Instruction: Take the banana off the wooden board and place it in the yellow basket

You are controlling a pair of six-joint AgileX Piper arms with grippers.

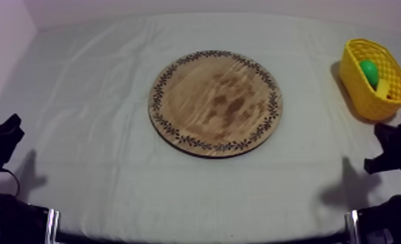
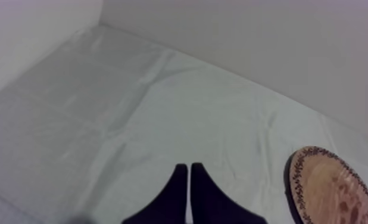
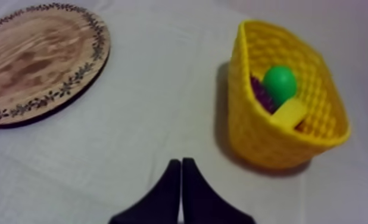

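Right gripper (image 3: 180, 162), fingers pressed into a narrow empty wedge, sits over the cloth (image 3: 162, 107); ahead to its right the yellow basket (image 3: 252, 134) holds the banana (image 3: 289, 112), lying beside a green pear (image 3: 280, 82) and purple grapes (image 3: 261, 92). Left gripper (image 2: 189, 168) is likewise closed, the wooden board (image 2: 335, 190) ahead-right of it.

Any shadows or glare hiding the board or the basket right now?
Top view: even light, no glare on the wooden board; the yellow basket throws a soft shadow leftward onto the cloth, and arm shadows fall on its near corners. Right wrist view: basket shadow falls toward the board, its inside lit. Left wrist view: pale, even cloth ahead of the shut left claw.
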